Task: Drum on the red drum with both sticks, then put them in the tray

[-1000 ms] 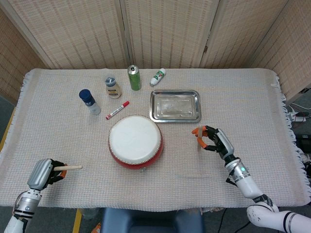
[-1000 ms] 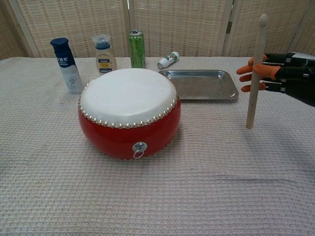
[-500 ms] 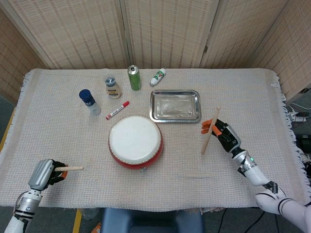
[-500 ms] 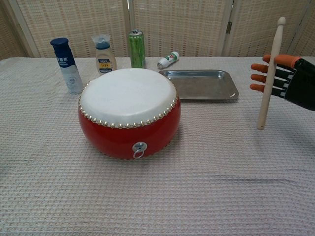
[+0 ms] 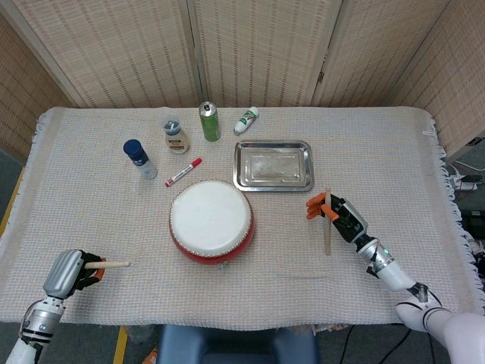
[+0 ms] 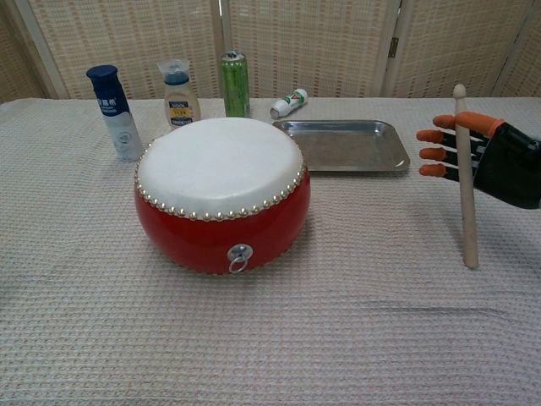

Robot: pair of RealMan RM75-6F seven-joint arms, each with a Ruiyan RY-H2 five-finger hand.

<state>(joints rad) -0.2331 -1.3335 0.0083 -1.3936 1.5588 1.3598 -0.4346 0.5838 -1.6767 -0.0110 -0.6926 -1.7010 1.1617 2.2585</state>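
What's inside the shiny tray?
Nothing sits in the tray: its bare metal bottom shows in the head view. Neither stick is in it yet. From the chest view the near rim hides a strip of the bottom.

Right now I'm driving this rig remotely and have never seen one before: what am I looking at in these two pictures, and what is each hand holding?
Two robot arms with humanlike hands work at a cloth-covered table. One camera looks down from the head; the other looks forward from the chest. The left hand, seen only from above, grips a drumstick. The right hand holds the other drumstick nearly upright. Between them sits the red drum, with the metal tray behind it. Further back stand bottles, a green can and a red marker.
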